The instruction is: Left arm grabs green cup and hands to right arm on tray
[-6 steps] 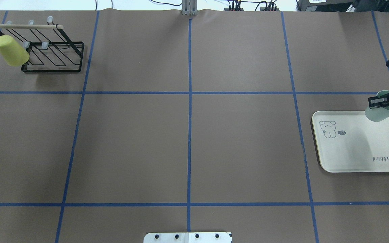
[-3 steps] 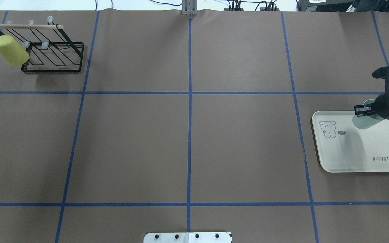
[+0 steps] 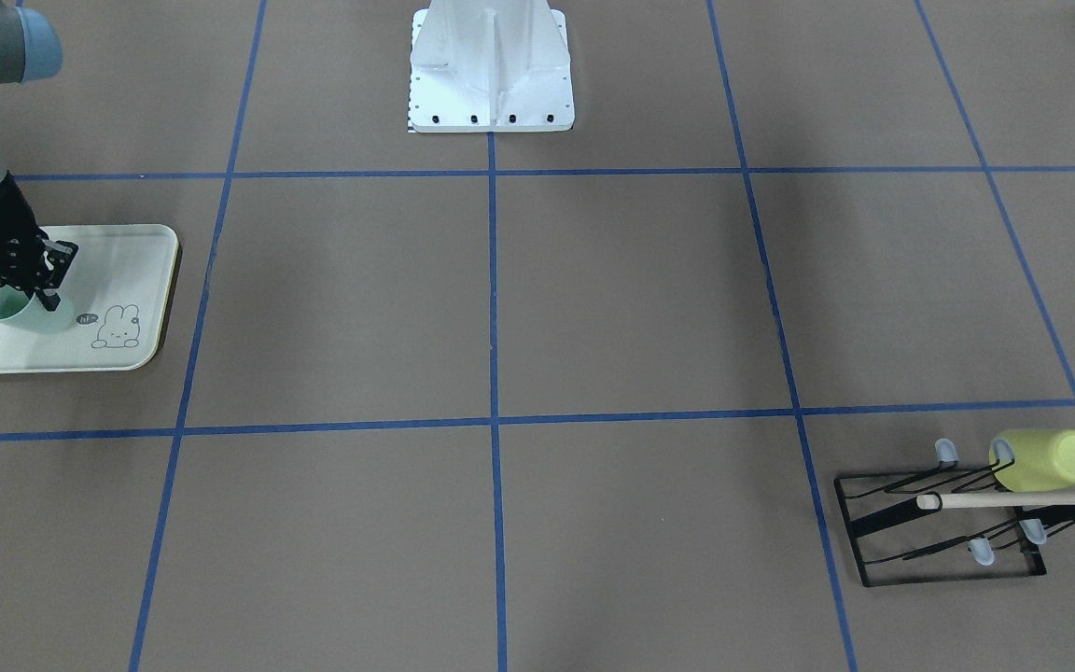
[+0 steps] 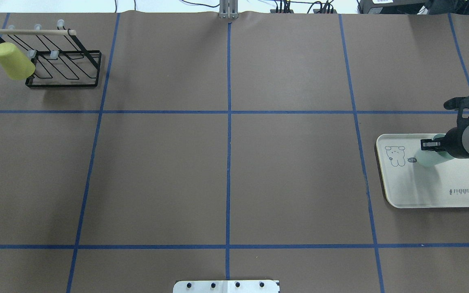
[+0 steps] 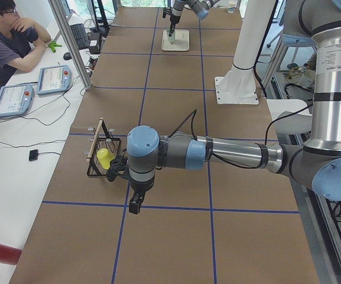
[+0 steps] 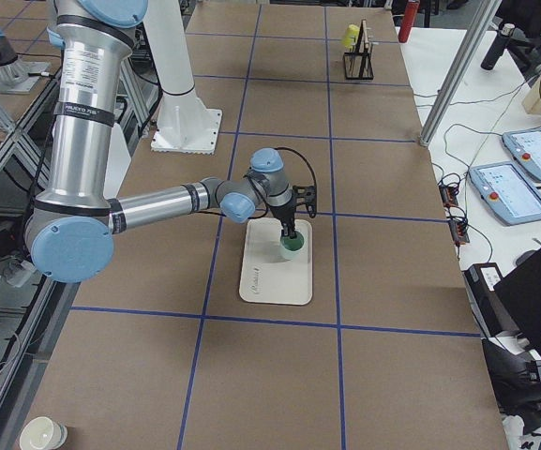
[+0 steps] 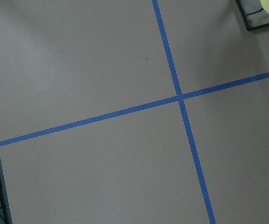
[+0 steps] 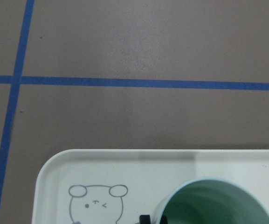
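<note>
My right gripper [image 4: 430, 145] is shut on the rim of the pale mint-green cup [image 4: 428, 157], which stands upright, mouth up, low over the cream tray [image 4: 434, 187] beside its bunny drawing. I cannot tell if the cup touches the tray. The front view shows the gripper [image 3: 45, 276], cup [image 3: 1, 306] and tray [image 3: 6, 353]. The right wrist view shows the cup's open mouth [image 8: 218, 203] above the tray [image 8: 139, 168]. My left gripper [image 5: 135, 205] shows only in the exterior left view, near the rack; I cannot tell if it is open or shut.
A black wire rack [image 4: 61, 61] with a wooden bar stands at the far left, a yellow-green cup [image 4: 14, 61] hung on it. The robot base [image 3: 491, 70] stands at the table's middle edge. An operator [image 5: 5, 41] sits beside the table.
My right gripper has carried the green cup from the tray's far right corner leftward and inward over the tray, near the bunny drawing.
</note>
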Tool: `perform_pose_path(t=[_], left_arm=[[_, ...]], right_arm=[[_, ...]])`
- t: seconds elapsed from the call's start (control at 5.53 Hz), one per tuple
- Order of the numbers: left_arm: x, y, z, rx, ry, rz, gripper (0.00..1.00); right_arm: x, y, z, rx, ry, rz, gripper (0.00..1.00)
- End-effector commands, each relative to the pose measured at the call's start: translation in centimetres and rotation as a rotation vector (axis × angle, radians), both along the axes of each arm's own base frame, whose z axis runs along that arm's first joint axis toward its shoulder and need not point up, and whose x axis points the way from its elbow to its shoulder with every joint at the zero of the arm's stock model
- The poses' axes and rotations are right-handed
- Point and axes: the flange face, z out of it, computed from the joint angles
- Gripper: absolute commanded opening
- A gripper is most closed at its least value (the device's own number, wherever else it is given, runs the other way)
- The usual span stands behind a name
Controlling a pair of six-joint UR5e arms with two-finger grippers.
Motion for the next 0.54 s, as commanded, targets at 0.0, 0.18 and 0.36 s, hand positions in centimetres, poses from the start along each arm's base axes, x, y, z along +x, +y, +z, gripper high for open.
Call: perform_pose_path(t=[0.0, 0.18, 0.36], left_arm=[[0.0, 0.0, 0.0, 0.000, 0.000, 0.000, 1.00], [0.0, 0.0, 0.0, -0.002, 0.000, -0.003, 1.00], [0.0, 0.0, 0.0, 0.002, 0.001, 0.000, 1.00]], right_arm=[[0.2, 0.2, -0.1, -0.005, -0.005, 0.009, 1.00], [0.4, 0.4, -1.3, -0.012, -0.025, -0.013, 1.00], [3.4, -0.8, -1.7, -0.027, -0.033, -0.050, 1.00]])
